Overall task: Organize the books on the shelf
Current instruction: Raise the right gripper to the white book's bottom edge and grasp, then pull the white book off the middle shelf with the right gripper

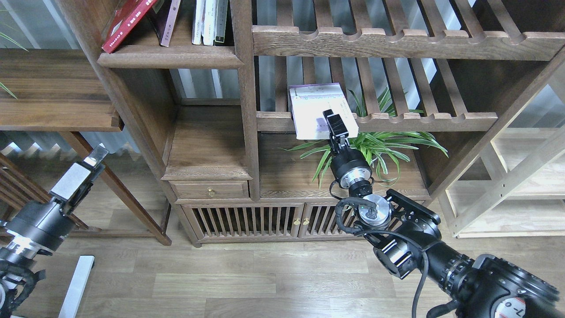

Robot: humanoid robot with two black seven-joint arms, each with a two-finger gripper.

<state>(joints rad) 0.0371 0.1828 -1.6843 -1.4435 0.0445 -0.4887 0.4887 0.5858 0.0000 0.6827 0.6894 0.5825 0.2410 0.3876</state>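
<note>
While the right gripper (pixel 334 123) reaches up to the slatted rack (pixel 423 121), its fingers are clamped on the lower edge of the pale book (pixel 315 108), which lies tilted on the rack's front rail with its lower corner hanging past it. Just behind and below the gripper a green plant (pixel 388 145) spreads its leaves. Up and to the left, on the dark shelf (pixel 170 57), the red book (pixel 126 22) leans steeply, the maroon book (pixel 170 20) stands beside it, and thin upright books (pixel 209 22) stand to the right. Far left, the left gripper (pixel 84 170) hangs well apart from the bookcase, fingers close together and holding nothing.
</note>
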